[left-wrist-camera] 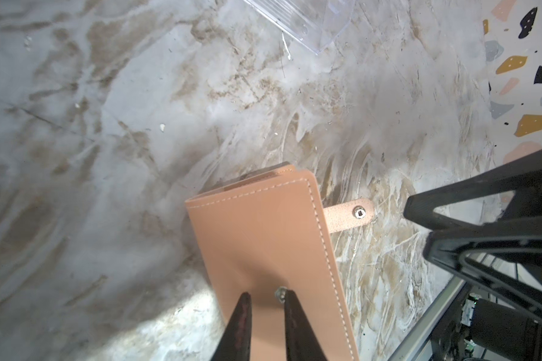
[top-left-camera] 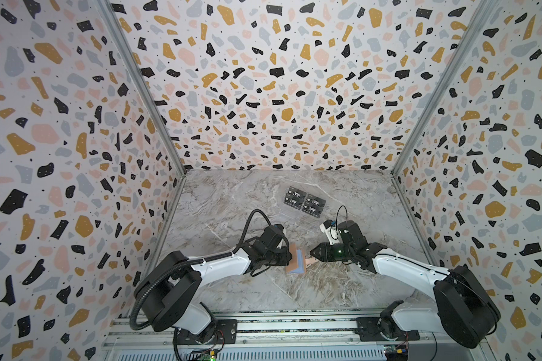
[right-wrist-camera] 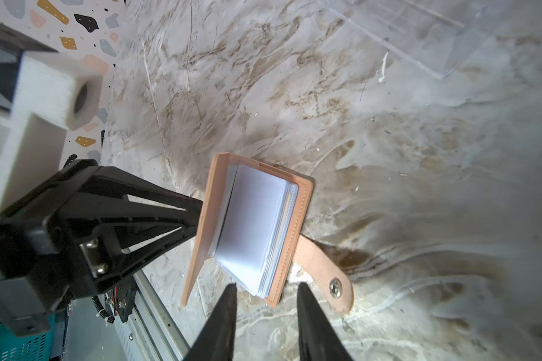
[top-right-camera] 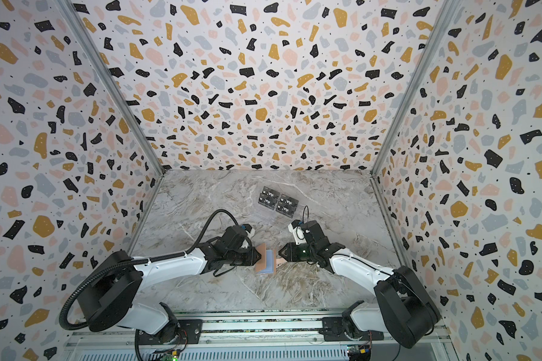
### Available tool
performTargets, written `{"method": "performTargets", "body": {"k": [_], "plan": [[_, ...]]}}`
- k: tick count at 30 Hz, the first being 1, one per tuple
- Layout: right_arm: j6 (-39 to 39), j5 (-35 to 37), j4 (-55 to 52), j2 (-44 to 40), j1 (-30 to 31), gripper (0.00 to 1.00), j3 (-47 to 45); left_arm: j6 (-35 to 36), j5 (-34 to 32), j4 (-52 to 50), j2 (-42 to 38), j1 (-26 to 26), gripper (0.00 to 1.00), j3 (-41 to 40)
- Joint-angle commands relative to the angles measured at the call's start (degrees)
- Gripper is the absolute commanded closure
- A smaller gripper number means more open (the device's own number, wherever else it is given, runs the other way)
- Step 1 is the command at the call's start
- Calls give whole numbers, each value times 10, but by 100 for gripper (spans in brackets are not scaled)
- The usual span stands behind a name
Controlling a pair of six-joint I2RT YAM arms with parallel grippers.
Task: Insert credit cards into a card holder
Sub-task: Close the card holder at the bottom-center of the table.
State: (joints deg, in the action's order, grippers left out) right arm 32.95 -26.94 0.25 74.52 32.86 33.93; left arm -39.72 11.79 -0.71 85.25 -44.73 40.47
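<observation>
Right wrist view: card holder [right-wrist-camera: 251,218] is seen half-open on the table [right-wrist-camera: 388,187] — judged light, floppy, best pinned at its stiff cover — left gripper [right-wrist-camera: 199,212] narrowly parted against that cover, right gripper [right-wrist-camera: 266,287] part-open, both empty.

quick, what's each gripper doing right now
left gripper: partly open, tips against the card holder cover
right gripper: open, holding nothing

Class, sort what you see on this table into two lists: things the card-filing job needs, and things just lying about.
Job in hand:
pink wallet
left pincer
right pincer
black Vip cards

Lying about:
clear stand
</observation>
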Motion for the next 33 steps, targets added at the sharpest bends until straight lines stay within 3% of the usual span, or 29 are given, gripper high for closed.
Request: {"method": "performTargets", "body": {"k": [1,9,19,27,33], "plan": [[-4,6,-21,5,2,66,19,19,4,9,17,-7,74,-11],[-4,-14,-4,14,3,66,23,46,-5,-12,49,-31,66,12],[-2,-30,13,49,28,74,23,14,-56,-47,92,-42,69,29],[-35,53,-146,7,9,62,82,-11,-68,-51,103,-47,67,15],[-50,34,-165,36,-12,61,75,-17,-70,-50,115,-57,68,6]]}}
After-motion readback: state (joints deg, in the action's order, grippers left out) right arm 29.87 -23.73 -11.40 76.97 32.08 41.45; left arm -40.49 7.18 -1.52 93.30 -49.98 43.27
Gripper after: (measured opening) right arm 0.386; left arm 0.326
